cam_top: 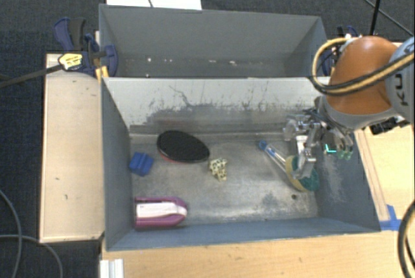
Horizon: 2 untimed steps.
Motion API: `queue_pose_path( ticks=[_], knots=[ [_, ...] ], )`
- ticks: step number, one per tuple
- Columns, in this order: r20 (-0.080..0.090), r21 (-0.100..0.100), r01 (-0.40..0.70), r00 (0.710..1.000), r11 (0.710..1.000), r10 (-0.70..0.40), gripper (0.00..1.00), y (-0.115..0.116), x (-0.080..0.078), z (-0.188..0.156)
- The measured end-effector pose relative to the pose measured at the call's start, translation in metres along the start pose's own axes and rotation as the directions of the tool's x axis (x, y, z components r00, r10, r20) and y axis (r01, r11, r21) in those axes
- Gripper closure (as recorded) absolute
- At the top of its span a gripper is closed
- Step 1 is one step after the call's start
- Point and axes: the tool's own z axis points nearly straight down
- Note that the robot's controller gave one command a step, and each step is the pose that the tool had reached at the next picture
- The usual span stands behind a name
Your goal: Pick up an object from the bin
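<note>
The orange cover [360, 72] on the wrist is wholly inside the frame; the grey arm part beside it is cut off by the right edge. The gripper [305, 170] sits low at the right end of the bin [117, 160] floor, close to the right wall. Whether it is parted or closed cannot be determined.

Directly at the gripper lie a slim clear stick [272, 155] with a blue tip, slanting up-left, and a teal piece [311, 182] with a yellowish part beside it. Their shapes are partly covered and hard to make out.

The lower right of the floor is bare. Well apart, toward the left and centre, lie a black disc [183, 146], a blue block [141, 163], a spotted cube [219, 169] and a purple pack [160, 212] near the front wall.
</note>
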Motion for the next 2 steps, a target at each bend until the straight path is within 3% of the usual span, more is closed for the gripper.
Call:
queue_pose_path(
  ticks=[1,2],
  knots=[
    [0.001,-0.010,-0.190,0.982,0.982,0.190,0.00,-0.037,0.009,0.069],
    [0.006,-0.012,-0.395,0.918,0.918,0.395,0.00,-0.051,0.066,0.038]
  ],
)
